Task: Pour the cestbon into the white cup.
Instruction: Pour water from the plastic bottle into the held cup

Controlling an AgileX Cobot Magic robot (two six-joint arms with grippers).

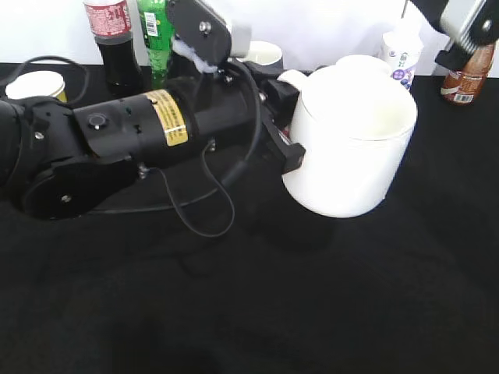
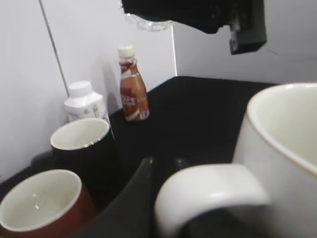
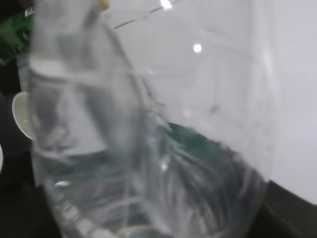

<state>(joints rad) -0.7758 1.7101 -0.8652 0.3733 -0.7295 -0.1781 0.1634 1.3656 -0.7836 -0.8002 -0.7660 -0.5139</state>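
The white cup (image 1: pixel 351 156) is large and is held up above the black table, with its mouth open upward. My left gripper (image 1: pixel 287 132) is shut on its loop handle; in the left wrist view the dark fingers (image 2: pixel 166 171) sit against the handle (image 2: pixel 213 191). My right gripper (image 1: pixel 468 31) is high at the top right, and the left wrist view shows it (image 2: pixel 208 12) above the cup. It holds the cestbon (image 3: pixel 148 148), a clear bottle with a green label that fills the right wrist view. The bottle's clear end shows in the left wrist view (image 2: pixel 147 22).
At the back stand a cola bottle (image 1: pixel 113 39), a green soda bottle (image 1: pixel 154 35), a yellow paper cup (image 1: pixel 35 84), a small white bottle (image 1: pixel 401 51) and a brown tea bottle (image 1: pixel 465 78). A black mug (image 2: pixel 84 144) and a red mug (image 2: pixel 39 203) stand behind the white cup.
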